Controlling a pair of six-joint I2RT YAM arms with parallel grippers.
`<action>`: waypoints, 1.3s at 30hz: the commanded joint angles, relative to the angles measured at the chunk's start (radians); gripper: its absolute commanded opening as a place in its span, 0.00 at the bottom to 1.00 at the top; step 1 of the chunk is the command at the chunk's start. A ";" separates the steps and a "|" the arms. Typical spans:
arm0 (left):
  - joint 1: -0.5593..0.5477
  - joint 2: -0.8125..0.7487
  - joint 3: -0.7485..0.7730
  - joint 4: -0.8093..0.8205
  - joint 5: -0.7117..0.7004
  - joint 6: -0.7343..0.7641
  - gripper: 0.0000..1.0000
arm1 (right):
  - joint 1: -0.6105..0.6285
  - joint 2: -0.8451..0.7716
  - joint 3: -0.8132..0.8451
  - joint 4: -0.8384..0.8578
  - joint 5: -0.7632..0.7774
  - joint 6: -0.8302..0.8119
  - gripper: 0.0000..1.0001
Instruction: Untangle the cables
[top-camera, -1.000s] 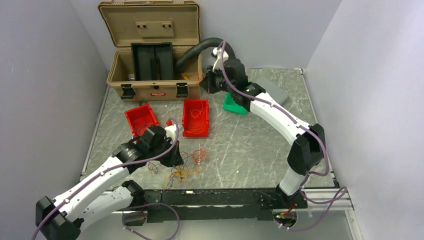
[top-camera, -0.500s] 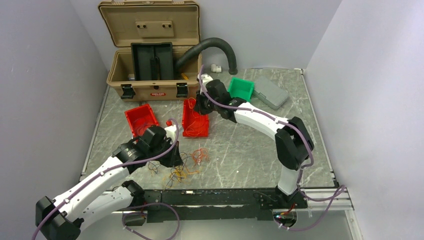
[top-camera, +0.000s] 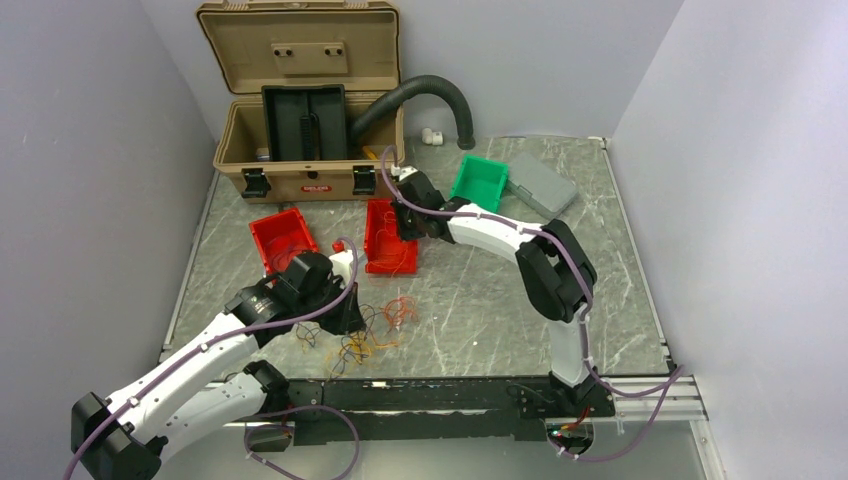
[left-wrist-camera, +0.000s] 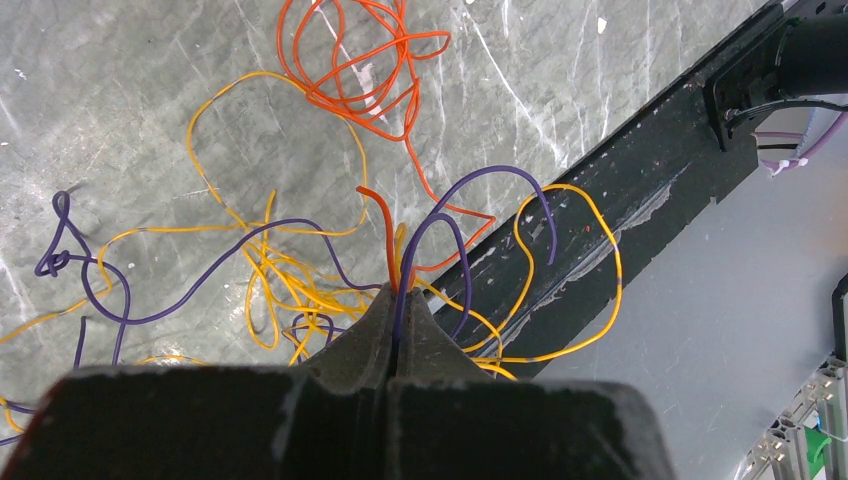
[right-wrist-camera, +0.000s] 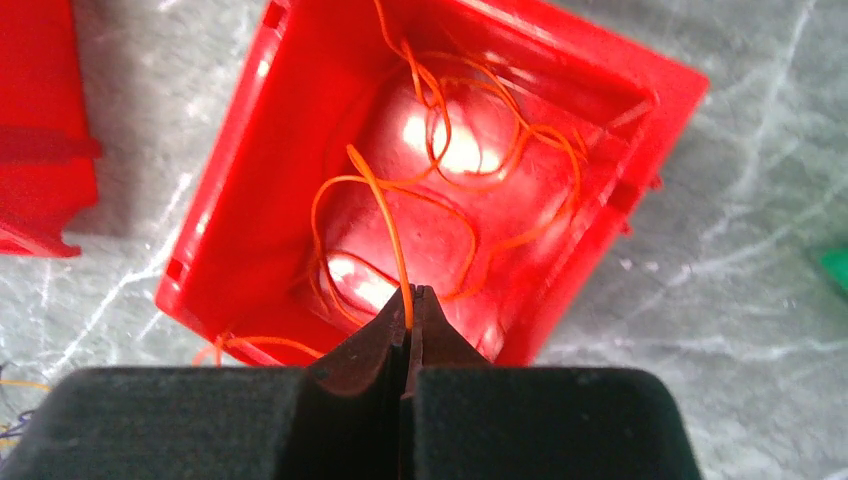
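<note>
The left gripper (left-wrist-camera: 393, 305) is seen with its jaws pressed together on a purple and an orange-red strand of the cables (top-camera: 365, 335), which are spread on the table (top-camera: 500, 310) just in front of it. The right gripper (right-wrist-camera: 411, 305) is likewise pinched tight on an orange strand (right-wrist-camera: 385, 215) that loops inside the red bin (right-wrist-camera: 225, 170). Since a second ago the right arm has been brought from the back, by the green bin (top-camera: 478, 182), down over this red bin; the left arm is unchanged. One yellow loop hangs in the air near the left gripper. Bare table is left to the right of the tangle.
</note>
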 joint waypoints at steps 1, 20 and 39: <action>-0.002 -0.005 0.022 0.002 -0.007 0.010 0.00 | 0.001 -0.125 -0.067 -0.007 0.056 0.022 0.00; -0.001 -0.005 0.018 0.004 -0.001 0.006 0.00 | 0.002 -0.310 0.015 -0.157 0.096 -0.020 0.00; -0.002 0.002 0.019 0.006 0.001 0.008 0.00 | 0.001 -0.446 0.066 -0.173 0.103 -0.061 0.00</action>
